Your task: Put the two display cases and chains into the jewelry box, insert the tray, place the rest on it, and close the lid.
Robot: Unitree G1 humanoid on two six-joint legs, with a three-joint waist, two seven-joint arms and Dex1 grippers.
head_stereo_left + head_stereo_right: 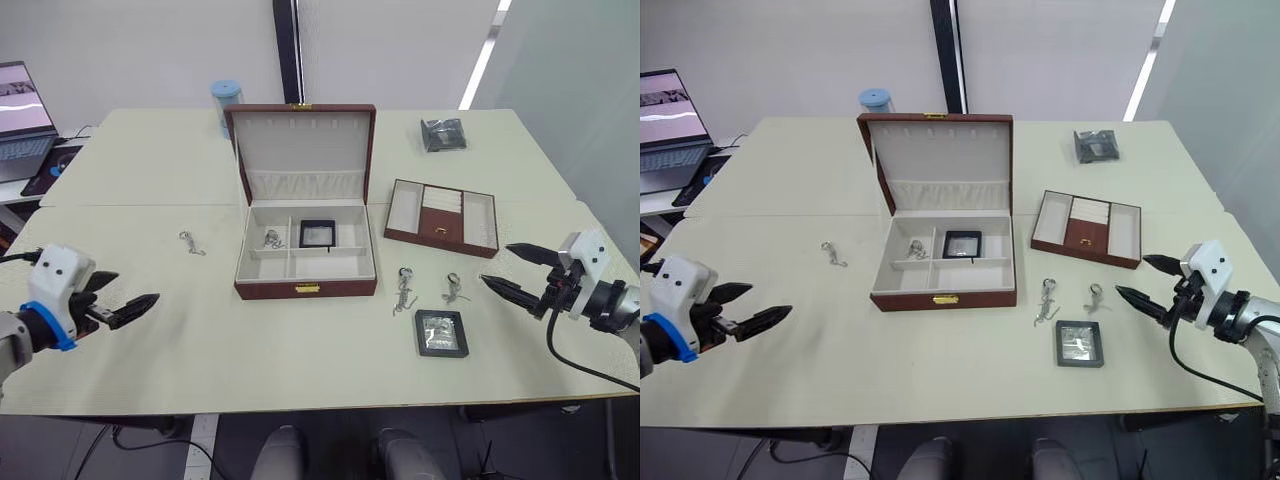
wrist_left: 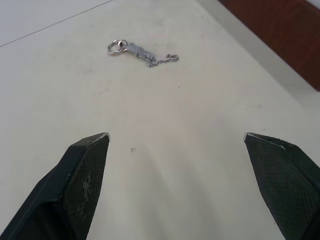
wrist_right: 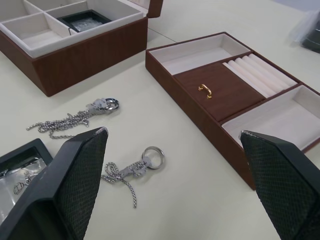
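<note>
The jewelry box (image 1: pixel 305 289) stands open mid-table, its lid (image 1: pixel 300 135) upright. One display case (image 1: pixel 317 234) and a chain (image 1: pixel 272 239) lie in its compartments. The other display case (image 1: pixel 441 332) lies on the table to the box's right front, behind it two silver pieces (image 1: pixel 404 290) (image 1: pixel 453 289). A third piece (image 1: pixel 192 242) lies left of the box. The tray (image 1: pixel 400 236) sits right of the box. My left gripper (image 1: pixel 135 290) hovers open at the front left, pointing toward that piece (image 2: pixel 142 51). My right gripper (image 1: pixel 495 264) is open, just right of the two pieces.
A dark shiny packet (image 1: pixel 443 133) lies at the back right. A blue-lidded cup (image 1: pixel 226 100) stands behind the lid's left corner. A laptop (image 1: pixel 20 120) sits on a side desk at the far left. Bare tabletop stretches along the front edge.
</note>
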